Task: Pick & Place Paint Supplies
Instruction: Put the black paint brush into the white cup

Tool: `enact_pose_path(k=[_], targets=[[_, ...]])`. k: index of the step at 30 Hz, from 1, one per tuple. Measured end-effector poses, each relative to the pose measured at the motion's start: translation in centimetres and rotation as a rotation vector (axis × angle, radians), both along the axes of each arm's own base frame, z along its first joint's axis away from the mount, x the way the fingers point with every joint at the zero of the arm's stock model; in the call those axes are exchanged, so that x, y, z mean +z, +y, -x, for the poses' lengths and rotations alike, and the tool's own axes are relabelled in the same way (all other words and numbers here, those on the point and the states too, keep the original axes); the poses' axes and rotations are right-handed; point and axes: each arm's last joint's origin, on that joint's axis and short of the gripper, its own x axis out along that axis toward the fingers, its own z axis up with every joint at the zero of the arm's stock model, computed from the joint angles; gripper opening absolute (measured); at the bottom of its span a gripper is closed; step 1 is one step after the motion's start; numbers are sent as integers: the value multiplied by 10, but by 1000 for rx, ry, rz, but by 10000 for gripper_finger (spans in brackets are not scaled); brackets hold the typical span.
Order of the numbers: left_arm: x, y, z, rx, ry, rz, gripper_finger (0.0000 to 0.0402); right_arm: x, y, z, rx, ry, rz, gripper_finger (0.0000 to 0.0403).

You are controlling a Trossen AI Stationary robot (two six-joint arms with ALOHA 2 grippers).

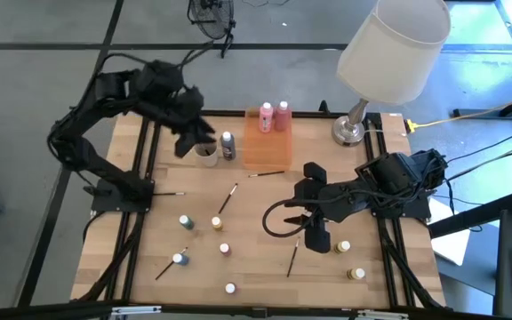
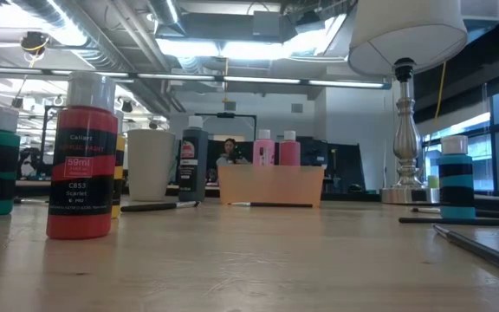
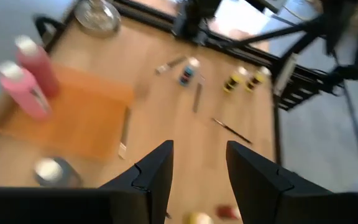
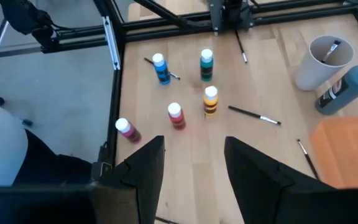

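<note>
we count two pink bottles (image 1: 274, 116) in the orange tray (image 1: 265, 149); pots, brushes remain scattered. left gripper (image 3: 197, 171) and right gripper (image 4: 191, 165) both parted, empty.

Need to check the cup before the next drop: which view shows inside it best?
The right wrist view: it looks down into the cup, showing a brush inside. The high view has the cup partly under the left arm. The low view shows only its side. The left wrist view misses it.
</note>
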Motion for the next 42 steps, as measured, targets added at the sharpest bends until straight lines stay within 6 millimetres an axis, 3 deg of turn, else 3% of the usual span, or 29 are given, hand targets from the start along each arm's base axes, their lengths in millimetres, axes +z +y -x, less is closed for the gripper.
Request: enact_pose_path(k=[7,14,20,26,31,36,42], targets=[[-8,-36,24,-47,197,82,143,-5,10,-11,13,-31,-9,171],[-4,-56,54,-71,160,45,143,-24,25,-34,52,-15,35,171],[-11,-65,69,-116,154,-9,143,-25,29,-49,95,-99,60,171],[-41,-67,78,-131,257,-9,143,-11,22,-67,112,-284,71,171],[-76,-62,87,-149,351,-187,143,-2,17,-75,80,-385,28,171],[-117,-55,93,-79,477,-393,143,2,17,-76,54,-418,-20,171],[-174,-54,90,-162,688,-509,143,4,13,-79,10,-435,-77,171]])
